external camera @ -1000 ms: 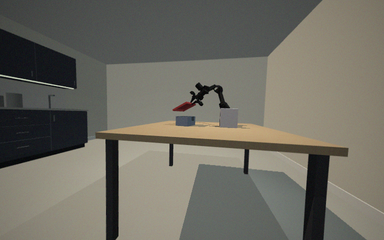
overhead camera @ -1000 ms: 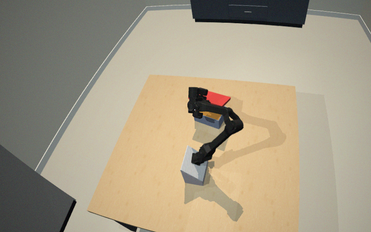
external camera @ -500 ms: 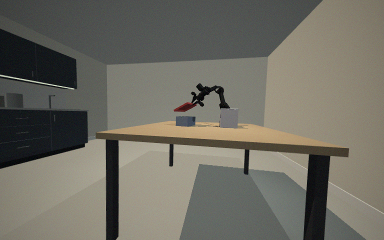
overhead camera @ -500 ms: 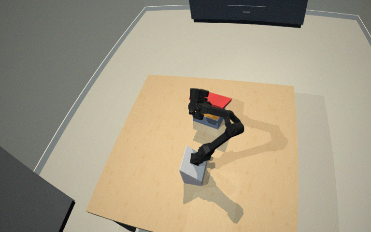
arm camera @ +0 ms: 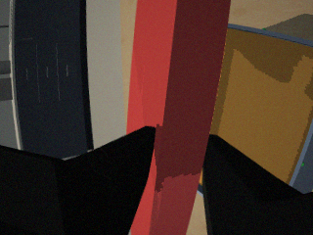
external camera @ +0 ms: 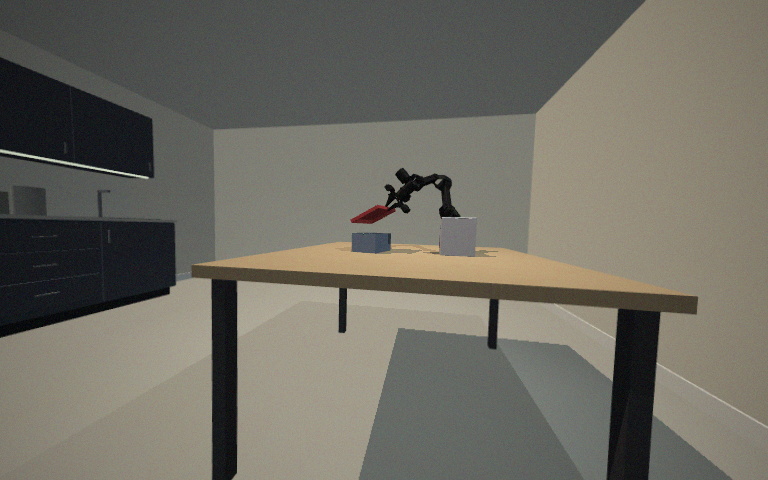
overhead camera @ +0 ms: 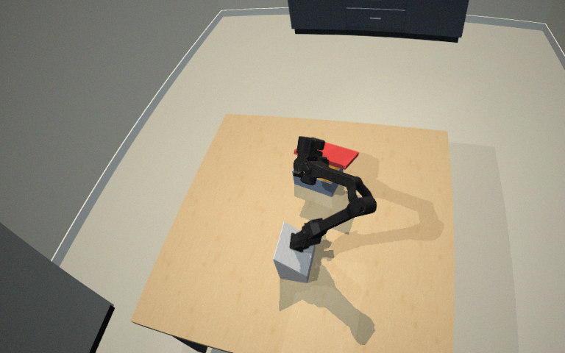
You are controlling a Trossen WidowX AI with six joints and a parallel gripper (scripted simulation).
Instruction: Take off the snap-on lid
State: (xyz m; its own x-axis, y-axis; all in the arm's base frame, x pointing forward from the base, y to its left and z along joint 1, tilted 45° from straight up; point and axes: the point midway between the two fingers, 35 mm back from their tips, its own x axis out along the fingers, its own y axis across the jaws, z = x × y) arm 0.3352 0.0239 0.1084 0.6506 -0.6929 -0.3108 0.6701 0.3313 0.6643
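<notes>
The red lid (overhead camera: 341,155) (external camera: 370,215) (arm camera: 154,73) hangs in the air above the storage box, off its rim. It is tilted, with the edge at the gripper higher and the far edge lower. Its bright top faces up in the top view. My gripper (external camera: 390,207) (arm camera: 179,141) is shut on the lid's near edge, with one finger on each side. In the top view the arm hides the fingertips. The blue storage box (overhead camera: 314,186) (external camera: 370,243) (arm camera: 307,172) stands upright on the table, open at the top, and shows orange-yellow inside.
The wooden table (overhead camera: 208,249) (external camera: 424,274) bears everything. A pale grey block (overhead camera: 293,259) (external camera: 458,236) stands by the arm's base, nearer the front in the top view. Table runs beyond the box to its back edge and on both sides.
</notes>
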